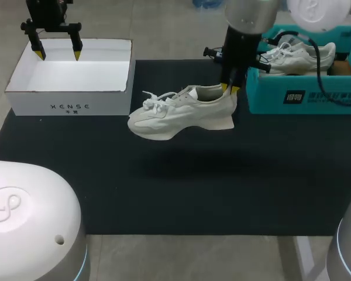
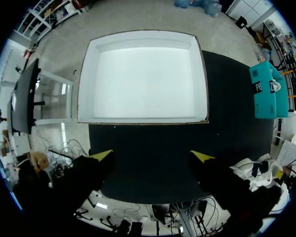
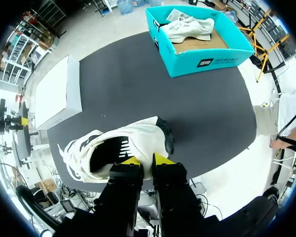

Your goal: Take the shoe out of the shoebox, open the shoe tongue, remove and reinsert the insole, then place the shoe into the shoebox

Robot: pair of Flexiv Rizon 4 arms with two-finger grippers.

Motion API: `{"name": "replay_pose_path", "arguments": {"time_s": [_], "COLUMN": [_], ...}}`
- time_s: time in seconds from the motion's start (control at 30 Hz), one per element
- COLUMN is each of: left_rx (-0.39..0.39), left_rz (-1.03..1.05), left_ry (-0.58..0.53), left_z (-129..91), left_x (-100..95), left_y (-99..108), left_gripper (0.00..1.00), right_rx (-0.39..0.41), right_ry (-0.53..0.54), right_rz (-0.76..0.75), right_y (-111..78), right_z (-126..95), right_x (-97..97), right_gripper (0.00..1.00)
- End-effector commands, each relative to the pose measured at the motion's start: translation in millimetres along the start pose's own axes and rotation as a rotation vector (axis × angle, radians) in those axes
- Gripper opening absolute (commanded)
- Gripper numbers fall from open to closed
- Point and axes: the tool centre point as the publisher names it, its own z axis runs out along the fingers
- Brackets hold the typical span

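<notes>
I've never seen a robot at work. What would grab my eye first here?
A white shoe hangs in the air above the black mat, pinched at its heel by the right gripper. At the far left the left gripper hovers open over a white box, and at the far right a teal box holds a second white shoe.

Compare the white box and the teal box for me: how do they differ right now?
The white box is empty; the teal box holds a white shoe. The white box sits under the left gripper, whose fingers are open; the teal box stands beside the right gripper, which is shut on the heel of a second shoe. Both boxes are open-topped, with no lid on.
</notes>
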Motion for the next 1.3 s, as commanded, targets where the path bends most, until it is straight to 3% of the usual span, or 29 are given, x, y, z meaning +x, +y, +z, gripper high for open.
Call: {"name": "replay_pose_path", "arguments": {"time_s": [0.03, 0.33, 0.6, 1.03, 1.3], "left_rx": [0.000, 0.000, 0.000, 0.000, 0.000], "left_rz": [0.000, 0.000, 0.000, 0.000, 0.000], "left_ry": [0.000, 0.000, 0.000, 0.000, 0.000], "left_z": [0, 0, 0, 0, 0], "left_x": [0.0, 0.0, 0.0, 0.0, 0.0], "left_y": [0, 0, 0, 0, 0], "left_gripper": [1.00, 1.00, 1.00, 1.00, 1.00], "right_rx": [-0.008, -0.012, -0.024, 0.060, 0.065], "right_ry": [0.000, -0.009, 0.016, 0.057, 0.113], "right_rz": [0.008, 0.021, 0.070, 0.097, 0.119], "right_y": [-11.9, -41.8, -58.8, -63.2, -59.6], "right_z": [-2, 19, 63, 136, 166], "right_x": [-2.5, 2.2, -11.4, -39.5, -47.0], "right_gripper": [0.00, 0.00, 0.00, 0.00, 0.00]}}
